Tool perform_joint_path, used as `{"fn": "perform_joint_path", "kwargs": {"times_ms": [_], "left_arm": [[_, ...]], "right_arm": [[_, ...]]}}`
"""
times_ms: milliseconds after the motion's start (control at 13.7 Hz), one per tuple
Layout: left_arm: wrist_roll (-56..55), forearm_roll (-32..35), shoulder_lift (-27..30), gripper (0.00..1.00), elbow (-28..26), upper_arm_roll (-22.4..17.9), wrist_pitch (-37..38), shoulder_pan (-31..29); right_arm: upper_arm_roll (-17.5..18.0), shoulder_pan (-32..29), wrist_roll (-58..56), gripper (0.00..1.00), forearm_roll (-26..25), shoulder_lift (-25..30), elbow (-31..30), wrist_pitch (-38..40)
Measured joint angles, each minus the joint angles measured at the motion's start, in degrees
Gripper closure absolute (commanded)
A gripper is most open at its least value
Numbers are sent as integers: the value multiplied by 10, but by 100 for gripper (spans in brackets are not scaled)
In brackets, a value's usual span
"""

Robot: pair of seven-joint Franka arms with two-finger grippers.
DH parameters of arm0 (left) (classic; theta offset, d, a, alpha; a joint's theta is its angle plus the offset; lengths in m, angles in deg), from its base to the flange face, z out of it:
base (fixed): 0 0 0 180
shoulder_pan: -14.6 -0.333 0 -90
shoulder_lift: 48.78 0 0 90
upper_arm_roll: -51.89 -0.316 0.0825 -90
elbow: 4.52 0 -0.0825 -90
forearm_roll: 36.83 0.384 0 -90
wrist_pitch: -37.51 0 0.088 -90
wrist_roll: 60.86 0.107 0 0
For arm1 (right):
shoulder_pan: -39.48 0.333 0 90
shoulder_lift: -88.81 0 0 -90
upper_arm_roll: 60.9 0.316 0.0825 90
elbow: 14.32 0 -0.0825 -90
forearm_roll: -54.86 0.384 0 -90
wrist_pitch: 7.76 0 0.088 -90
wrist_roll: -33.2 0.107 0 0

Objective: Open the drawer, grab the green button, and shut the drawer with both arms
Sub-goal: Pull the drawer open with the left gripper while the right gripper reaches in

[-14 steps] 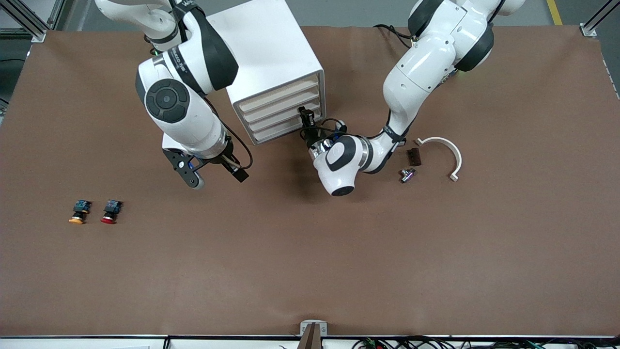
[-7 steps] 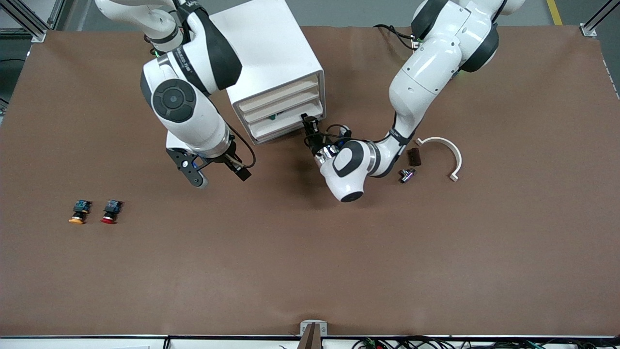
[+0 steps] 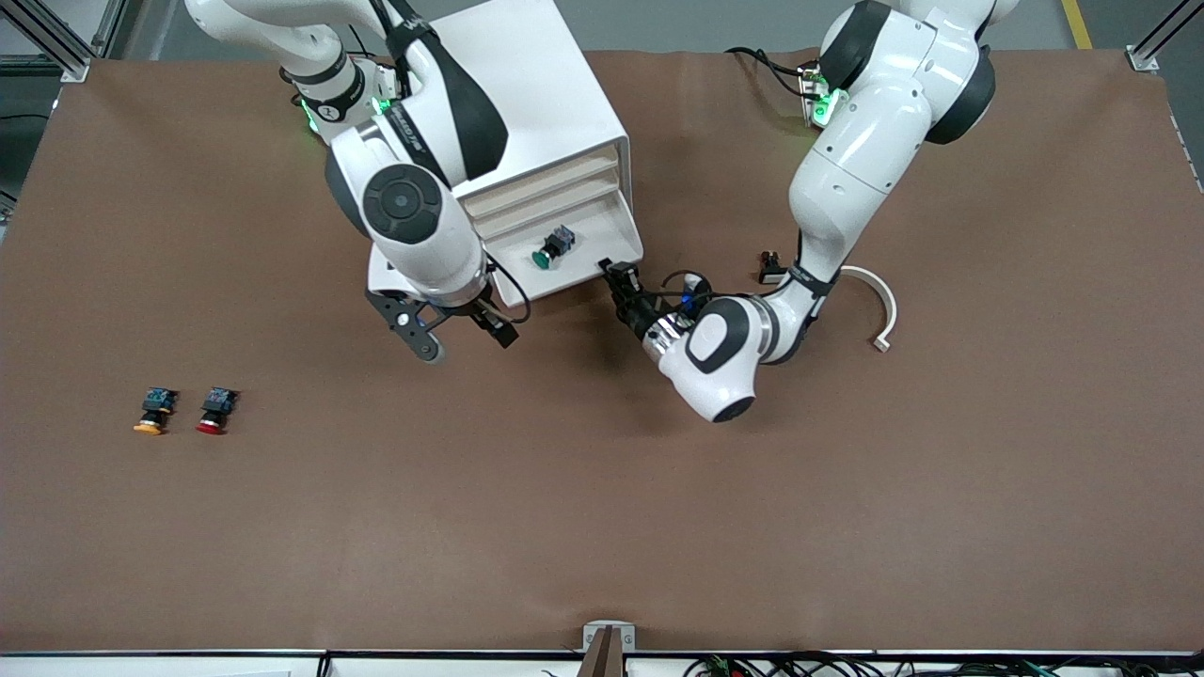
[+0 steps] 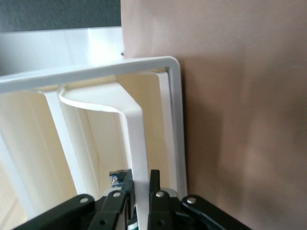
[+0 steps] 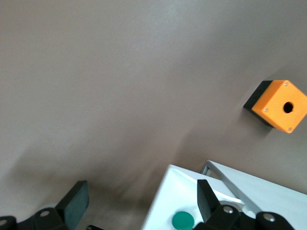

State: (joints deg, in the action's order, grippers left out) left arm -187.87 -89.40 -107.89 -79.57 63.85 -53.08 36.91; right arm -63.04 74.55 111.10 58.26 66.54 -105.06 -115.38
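Green-capped button (image 3: 550, 247) lies in the pulled-out drawer (image 3: 602, 235), whose front lip the left gripper (image 3: 622, 279) pinches; the right gripper (image 3: 461, 331) hangs spread wide just beside the drawer.

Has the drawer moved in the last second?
Yes. The drawer now juts out of the cabinet toward the front camera, exposing the green button; the left hand grips its front edge.

From high across the desk (image 3: 602, 527) we face both arms; our wrist cameras sit close, sharing the drawer (image 3: 574, 246) (image 4: 139, 143) (image 5: 168, 201).
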Motion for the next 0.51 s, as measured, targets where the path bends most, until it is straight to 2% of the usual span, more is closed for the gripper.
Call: {"fn": "perform_joint_path", "kwargs": {"times_ms": [291, 437, 510], "left_arm": [[0, -16, 2, 90, 5, -19, -5, -17], [1, -16, 2, 82, 7, -21, -8, -19], [2, -16, 2, 60, 8, -21, -11, -18]], "right_arm": [[0, 17, 2, 0, 0, -16, 0, -10], [0, 27, 2, 0, 0, -20, 0, -14], [1, 35, 2, 0, -1, -23, 0, -16]]}}
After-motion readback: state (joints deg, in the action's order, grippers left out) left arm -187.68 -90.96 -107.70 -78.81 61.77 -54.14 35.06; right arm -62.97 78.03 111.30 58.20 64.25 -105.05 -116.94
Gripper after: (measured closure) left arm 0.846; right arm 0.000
